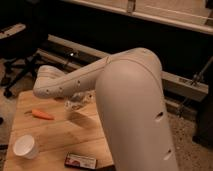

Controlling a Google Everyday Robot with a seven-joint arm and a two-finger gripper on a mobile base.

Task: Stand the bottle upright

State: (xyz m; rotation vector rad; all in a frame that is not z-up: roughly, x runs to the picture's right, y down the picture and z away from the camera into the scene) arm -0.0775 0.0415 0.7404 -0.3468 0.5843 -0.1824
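The small clear bottle (78, 102) hangs just under the end of my white arm, above the middle of the wooden table (60, 137), with its shadow on the wood below it. My gripper (75, 100) is mostly hidden behind the forearm and appears shut on the bottle. I cannot tell whether the bottle is upright or tilted.
An orange carrot (42, 115) lies on the table to the left. A white paper cup (25, 147) stands near the front left corner. A dark flat packet (80, 161) lies at the front edge. My big arm blocks the table's right side. An office chair (17, 55) stands back left.
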